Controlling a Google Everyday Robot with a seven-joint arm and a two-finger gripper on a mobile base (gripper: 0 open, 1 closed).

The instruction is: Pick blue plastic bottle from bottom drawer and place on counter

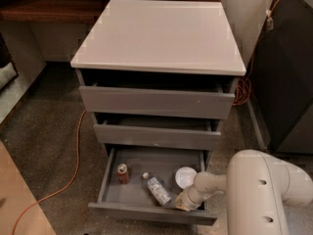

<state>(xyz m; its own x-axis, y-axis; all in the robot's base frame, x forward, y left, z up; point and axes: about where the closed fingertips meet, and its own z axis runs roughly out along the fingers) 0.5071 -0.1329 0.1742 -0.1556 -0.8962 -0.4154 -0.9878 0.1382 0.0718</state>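
Observation:
The bottom drawer (pixel 146 210) of the grey cabinet is pulled open. Inside lies the blue plastic bottle (pixel 157 188) on its side, white cap toward the back left. My gripper (pixel 185 201) is down inside the drawer at its front right, just right of the bottle's base, at the end of my white arm (pixel 266 190). The white counter (pixel 159 35) on top of the cabinet is bare.
A short red-brown can (pixel 122 173) stands at the drawer's left and a white round bowl (pixel 186 176) at its back right. The two upper drawers (pixel 156 102) are slightly open. An orange cable (pixel 73 155) runs over the floor at left. A dark cabinet (pixel 286 72) stands at right.

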